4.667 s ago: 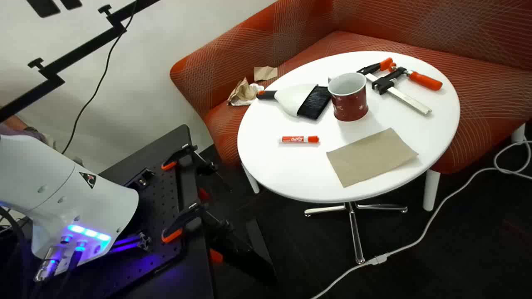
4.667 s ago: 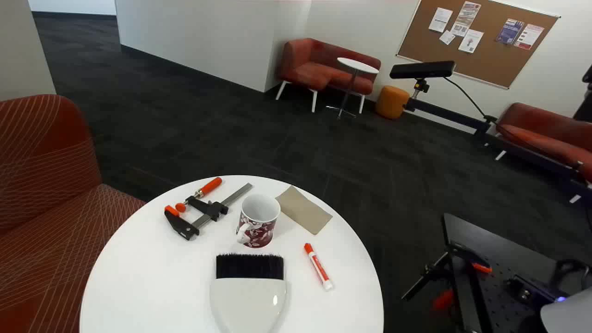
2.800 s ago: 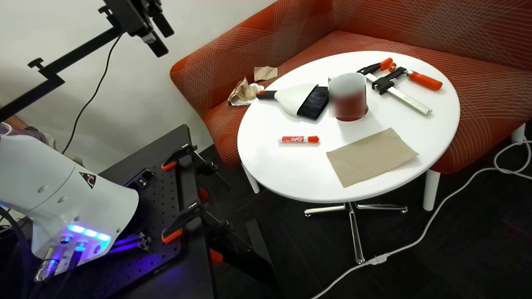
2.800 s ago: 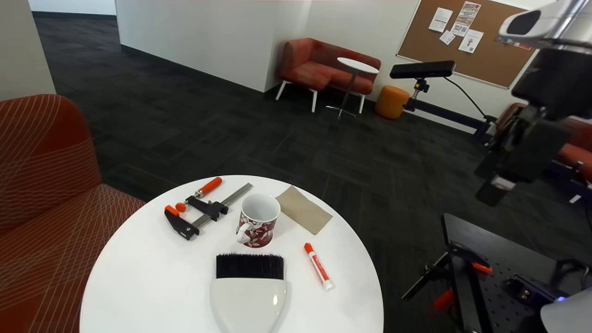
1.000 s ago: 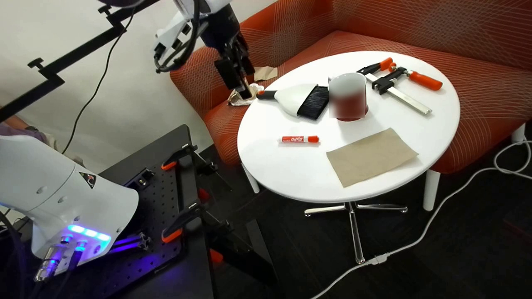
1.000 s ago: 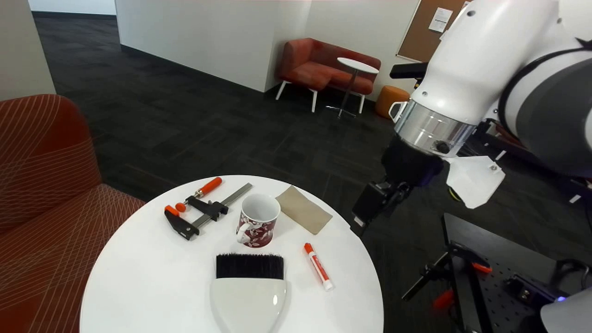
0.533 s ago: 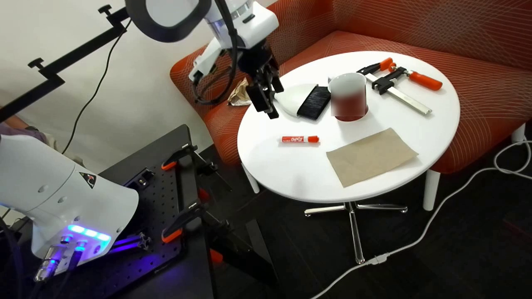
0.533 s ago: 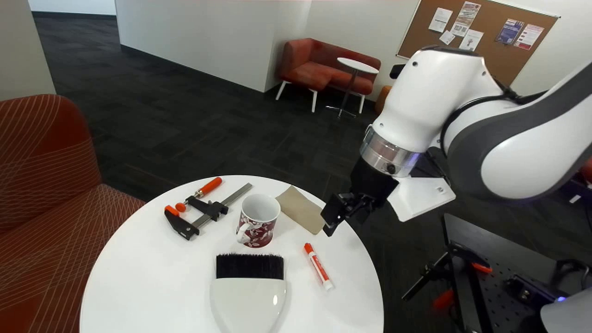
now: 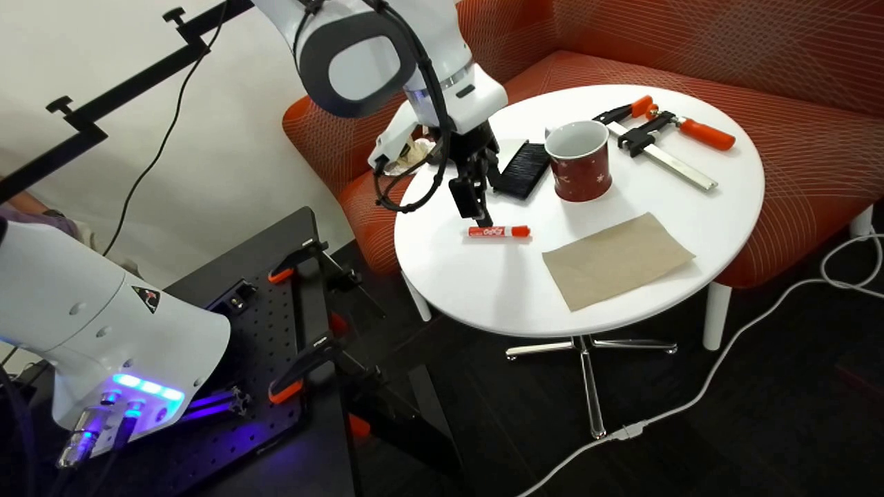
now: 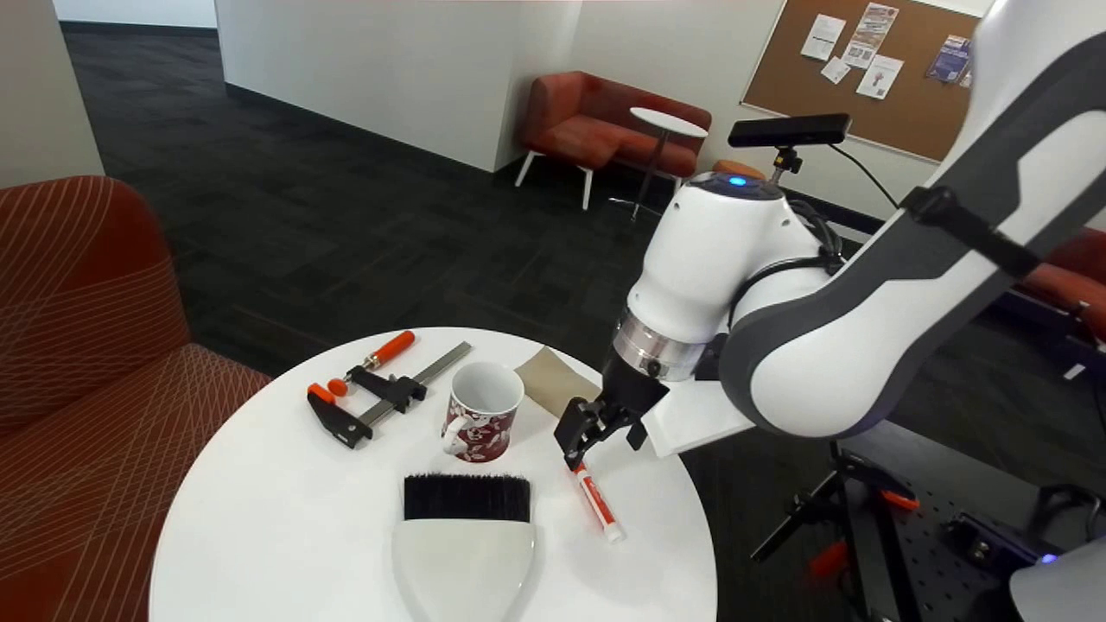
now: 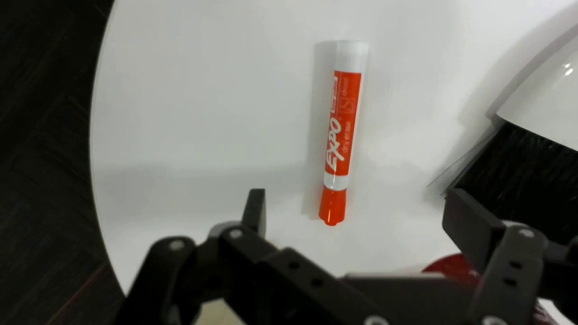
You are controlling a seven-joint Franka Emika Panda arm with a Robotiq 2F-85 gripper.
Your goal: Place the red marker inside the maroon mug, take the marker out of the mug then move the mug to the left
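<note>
The tool [image 11: 356, 210] hangs low over the white surface [image 9: 442, 276], its jaws spread wide and nothing gripped between them. In the wrist view the cap end of the red marker [image 11: 343, 122] sits in the gap, with bare white on either side of it; the rest of the barrel runs out past the tips, flat on the surface, lettered label up and whitish end farthest from the jaws. In both exterior views a dark tip overlaps the marker's outline. From the tool the arm [image 10: 821, 371] reaches back, white with grey bands. Near the marker, toward its cap end, the maroon mug [image 9: 582, 174] stands upright, pale inside and rim showing. Just beside the mug lies a white brush [image 10: 467, 553], black bristles pointing its way. A flat brown sheet [image 9: 618, 262] rests near both mug and marker, partly hidden by the tool in an exterior view. Farther out, with the mug between it and the marker, lies a clamp [image 9: 639, 141] with an orange handle. Beyond the surface's edge a red, pale-lined sofa [image 9: 794, 145] stands close by, and well apart, a pinboard [image 10: 778, 78] hangs on a wall.
</note>
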